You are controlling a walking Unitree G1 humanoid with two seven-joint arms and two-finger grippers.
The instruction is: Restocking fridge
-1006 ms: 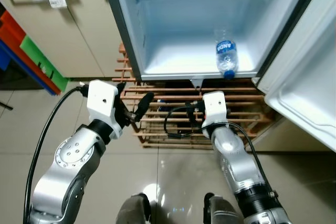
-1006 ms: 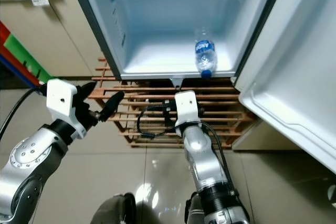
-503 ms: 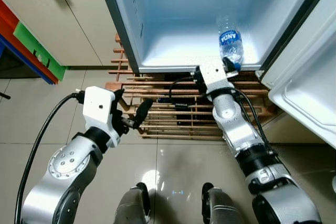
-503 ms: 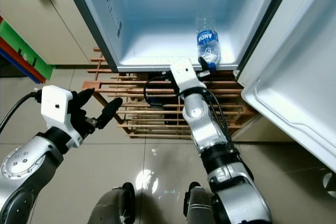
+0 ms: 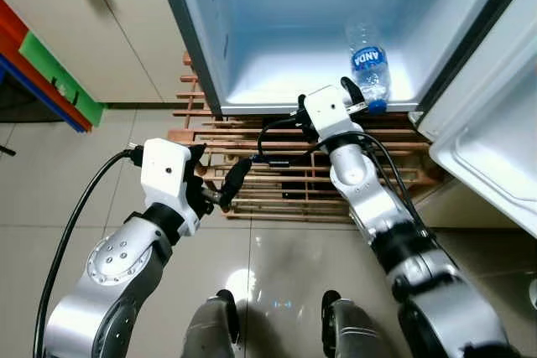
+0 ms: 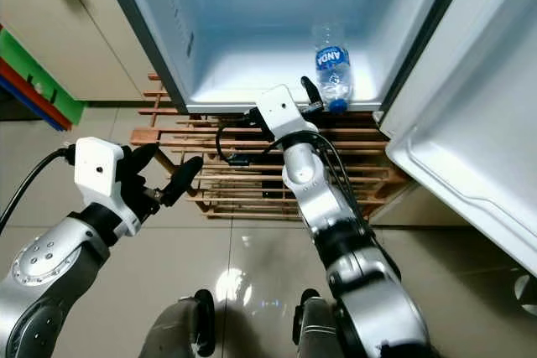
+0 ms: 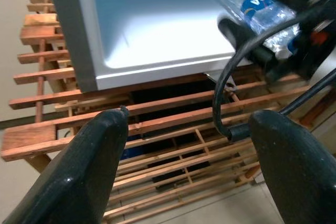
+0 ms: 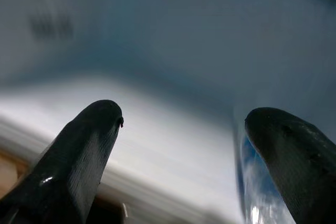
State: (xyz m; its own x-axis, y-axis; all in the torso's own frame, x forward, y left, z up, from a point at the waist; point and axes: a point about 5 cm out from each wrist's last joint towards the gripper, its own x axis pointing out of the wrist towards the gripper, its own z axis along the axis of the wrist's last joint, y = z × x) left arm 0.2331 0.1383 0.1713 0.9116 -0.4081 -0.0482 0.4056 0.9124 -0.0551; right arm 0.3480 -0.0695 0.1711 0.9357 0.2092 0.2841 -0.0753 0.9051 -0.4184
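The white fridge [image 5: 252,64] stands open, its pale blue-lit floor bare but for one thing, and under it sits the slatted wooden rack [image 5: 277,182] on the tiled floor. The fridge door [image 5: 487,157] swings wide on the robot's right.

The clear plastic water bottle with the blue label [image 5: 367,69] lies on its side at the fridge floor's front right corner, blue cap at the front lip.

The right gripper [image 8: 181,129] is up at that front edge, fingers spread wide, one black finger [image 8: 286,145] just beside the bottle. The wrist picture is blurred, so contact is hard to call, but nothing is clamped.

The left gripper [image 7: 189,150] hangs low before the rack, fingers parted and empty.

The step in hand looks like settling that bottle properly. Best done by straddling the label band squarely, closing gently since thin plastic buckles, then pushing it back from the lip so it cannot roll out.
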